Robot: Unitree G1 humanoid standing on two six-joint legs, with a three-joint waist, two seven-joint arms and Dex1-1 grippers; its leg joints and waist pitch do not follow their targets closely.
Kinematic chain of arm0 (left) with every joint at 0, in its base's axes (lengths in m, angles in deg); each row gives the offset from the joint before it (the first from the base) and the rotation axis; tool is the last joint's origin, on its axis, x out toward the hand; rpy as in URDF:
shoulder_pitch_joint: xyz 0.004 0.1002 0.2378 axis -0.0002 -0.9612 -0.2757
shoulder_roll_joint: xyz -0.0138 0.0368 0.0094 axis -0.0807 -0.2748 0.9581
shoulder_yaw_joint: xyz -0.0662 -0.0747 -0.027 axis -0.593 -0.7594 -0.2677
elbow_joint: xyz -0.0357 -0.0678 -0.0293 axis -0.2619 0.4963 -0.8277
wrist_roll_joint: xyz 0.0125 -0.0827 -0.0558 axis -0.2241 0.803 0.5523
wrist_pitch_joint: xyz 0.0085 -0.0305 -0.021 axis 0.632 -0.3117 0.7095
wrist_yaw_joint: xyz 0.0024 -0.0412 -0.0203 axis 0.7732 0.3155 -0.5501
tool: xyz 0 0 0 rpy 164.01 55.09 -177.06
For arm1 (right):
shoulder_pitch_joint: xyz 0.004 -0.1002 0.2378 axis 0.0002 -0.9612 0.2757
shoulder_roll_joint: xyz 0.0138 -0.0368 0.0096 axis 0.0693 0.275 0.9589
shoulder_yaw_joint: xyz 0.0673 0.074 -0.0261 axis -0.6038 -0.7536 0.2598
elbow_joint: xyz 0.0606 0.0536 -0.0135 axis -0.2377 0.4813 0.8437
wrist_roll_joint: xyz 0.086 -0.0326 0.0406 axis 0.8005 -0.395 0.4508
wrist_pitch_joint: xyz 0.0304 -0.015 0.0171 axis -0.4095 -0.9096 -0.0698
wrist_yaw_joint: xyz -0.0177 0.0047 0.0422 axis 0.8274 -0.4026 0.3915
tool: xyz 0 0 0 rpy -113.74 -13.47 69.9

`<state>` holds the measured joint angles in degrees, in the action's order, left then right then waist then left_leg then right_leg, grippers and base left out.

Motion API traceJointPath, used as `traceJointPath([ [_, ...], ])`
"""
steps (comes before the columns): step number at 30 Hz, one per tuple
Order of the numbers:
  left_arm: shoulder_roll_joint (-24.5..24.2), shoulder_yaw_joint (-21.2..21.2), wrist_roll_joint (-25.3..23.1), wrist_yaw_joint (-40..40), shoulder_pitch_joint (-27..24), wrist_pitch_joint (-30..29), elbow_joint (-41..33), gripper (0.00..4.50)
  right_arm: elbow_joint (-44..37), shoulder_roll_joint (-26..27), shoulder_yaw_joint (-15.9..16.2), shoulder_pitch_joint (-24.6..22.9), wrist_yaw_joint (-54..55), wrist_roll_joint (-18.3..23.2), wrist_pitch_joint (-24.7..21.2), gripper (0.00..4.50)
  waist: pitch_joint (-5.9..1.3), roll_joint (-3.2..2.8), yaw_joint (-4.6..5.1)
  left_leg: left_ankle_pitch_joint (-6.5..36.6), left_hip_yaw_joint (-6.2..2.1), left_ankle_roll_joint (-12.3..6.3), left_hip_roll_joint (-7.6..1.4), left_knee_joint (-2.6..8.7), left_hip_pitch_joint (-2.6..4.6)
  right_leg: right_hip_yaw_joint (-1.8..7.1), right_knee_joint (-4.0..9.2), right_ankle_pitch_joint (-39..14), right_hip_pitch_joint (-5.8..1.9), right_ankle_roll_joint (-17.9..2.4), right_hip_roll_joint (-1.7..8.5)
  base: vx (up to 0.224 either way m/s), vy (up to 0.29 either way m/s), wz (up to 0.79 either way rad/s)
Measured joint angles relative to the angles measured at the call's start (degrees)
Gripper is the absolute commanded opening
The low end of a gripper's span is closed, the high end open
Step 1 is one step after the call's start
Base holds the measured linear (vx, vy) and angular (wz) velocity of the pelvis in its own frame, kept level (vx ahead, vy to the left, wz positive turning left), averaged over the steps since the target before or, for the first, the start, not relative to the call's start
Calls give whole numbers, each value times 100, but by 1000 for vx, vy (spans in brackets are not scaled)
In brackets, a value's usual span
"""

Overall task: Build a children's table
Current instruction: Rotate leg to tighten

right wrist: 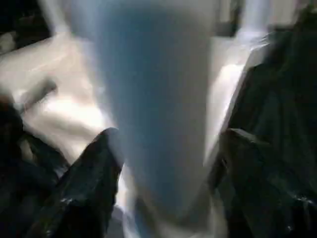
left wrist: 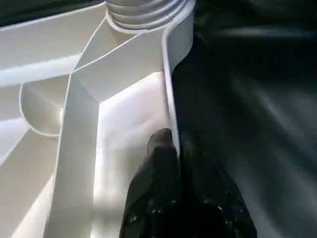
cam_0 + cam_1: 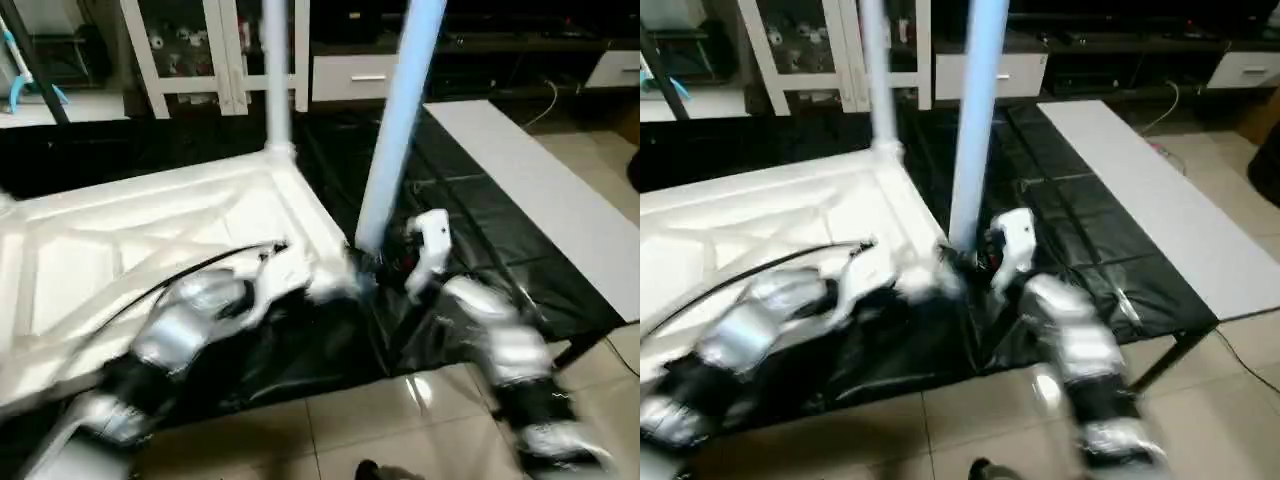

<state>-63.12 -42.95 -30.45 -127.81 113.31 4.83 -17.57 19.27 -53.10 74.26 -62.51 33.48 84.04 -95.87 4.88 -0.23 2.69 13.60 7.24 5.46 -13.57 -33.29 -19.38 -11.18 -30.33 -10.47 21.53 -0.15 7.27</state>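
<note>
tabletop [image 3: 150, 240] – white, ribbed, upside down | left tool [image 2: 168, 148] pinching its rim | right tool [image 1: 163, 148] – spread around leg [image 3: 395, 130]

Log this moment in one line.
left gripper: shut on tabletop rim | right gripper: around leg | far leg: socketed

One white plastic rectangular tabletop [image 3: 150, 240] lies underside up, its ribs crossing in an X. Two long tube legs stand upright — a white one [image 3: 277, 70] at the far corner socket, a light blue one [image 3: 400, 120] at the near corner. Two silver robot forearms reach in — the left [image 3: 185, 335] and the right [image 3: 495, 345].
</note>
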Motion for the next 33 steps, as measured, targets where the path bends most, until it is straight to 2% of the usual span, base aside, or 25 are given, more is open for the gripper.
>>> traceJointPath([
  [1,-41,1,36,-116,-34,51,-5,0,-79,-72,76,-35,-184,-23,-1,321,4,1,-4,1,31,1,2,26,36,-4,6,-1,-16,2,2,0,0,0],
  [2,-76,12,66,-239,-53,87,-11,0,-147,-141,142,-73,-350,-41,-1,321,12,-26,-6,4,42,5,0,35,50,-55,41,-2,-24,3,3,0,0,0],
  [3,-108,8,108,-379,-66,117,-17,0,-247,-275,242,-122,-613,-50,26,321,25,-67,-12,10,33,14,-52,48,38,-129,67,-6,-105,10,6,0,0,0],
  [4,-135,8,134,-454,-63,132,-25,0,-294,-373,280,-160,-767,-52,45,321,59,-93,-111,9,39,18,-78,80,21,-83,-113,-80,-125,0,2,0,0,0],
  [5,-133,58,139,-500,-3,145,-35,0,-346,-520,280,-302,-926,-51,107,321,67,-31,-232,7,177,20,-89,78,37,158,-587,-287,-86,-96,-4,-7,-95,13],
  [6,-143,60,141,-588,-33,238,-124,0,-349,-667,294,-352,-1080,-67,117,321,-5,236,-406,-9,415,47,-59,36,86,586,-912,-406,-46,112,-28,86,-141,16],
  [7,-145,74,148,-609,-46,304,-156,0,-370,-758,308,-341,-1224,-65,119,321,-13,237,-521,25,418,40,-19,-23,75,668,-954,-441,37,83,-47,86,-141,16],
  [8,-158,89,161,-653,-66,370,-155,0,-447,-815,354,-331,-1353,-71,120,321,-49,196,-634,52,389,-9,12,-65,65,702,-935,-444,101,78,-94,146,-111,-11],
  [9,-194,121,207,-743,-35,443,-147,0,-536,-868,405,-324,-1460,-76,126,321,-126,107,-709,-65,275,45,70,29,7,713,-921,-416,113,49,-139,119,-64,-15],
  [10,-201,120,239,-795,-30,466,-144,0,-556,-907,430,-324,-1536,-94,126,321,-154,78,-713,-226,263,88,69,71,-13,744,-914,-385,147,33,-208,119,-64,-15],
  [11,-207,115,288,-848,-28,487,-147,0,-559,-972,465,-324,-1615,-120,126,321,-168,56,-714,-384,248,99,36,77,-29,739,-917,-362,164,-8,-245,87,-35,-1],
  [12,-235,125,306,-914,-23,502,-163,0,-563,-1073,539,-323,-1727,-183,130,321,-176,48,-717,-441,238,112,-8,47,-76,744,-895,-354,168,-21,-295,0,0,0],
  [17,-368,72,341,-1097,11,556,-121,0,-549,-1285,670,-279,-2013,-384,343,321,-186,66,-602,-406,254,154,-9,38,-103,755,-751,-287,142,-17,-296,0,0,0],
  [20,-416,62,341,-1135,12,554,-128,0,-515,-1321,718,-187,-2136,-443,375,321,-194,84,-572,-401,265,142,-6,37,-108,763,-668,-231,130,-11,-295,0,0,0],
  [26,-487,60,343,-1198,3,556,-129,0,-408,-1390,737,-56,-2310,-470,406,321,-224,159,-521,-393,275,129,0,28,-109,787,-666,-225,132,-6,-293,0,0,0],
  [29,-503,60,351,-1209,0,545,-131,0,-265,-1373,761,25,-2397,-477,433,321,-231,171,-499,-394,275,129,0,28,-108,787,-667,-225,132,-5,-296,0,0,0],
  [30,-507,55,352,-1219,-3,545,-132,0,-197,-1350,763,48,-2424,-486,478,294,-231,171,-493,-393,275,129,0,28,-109,787,-667,-225,132,-5,-296,0,0,0],
  [33,-524,37,356,-1237,-14,539,-132,0,-135,-1275,759,84,-2479,-481,478,281,-232,174,-485,-394,275,129,-1,28,-110,787,-668,-225,132,-5,-297,0,0,0],
])
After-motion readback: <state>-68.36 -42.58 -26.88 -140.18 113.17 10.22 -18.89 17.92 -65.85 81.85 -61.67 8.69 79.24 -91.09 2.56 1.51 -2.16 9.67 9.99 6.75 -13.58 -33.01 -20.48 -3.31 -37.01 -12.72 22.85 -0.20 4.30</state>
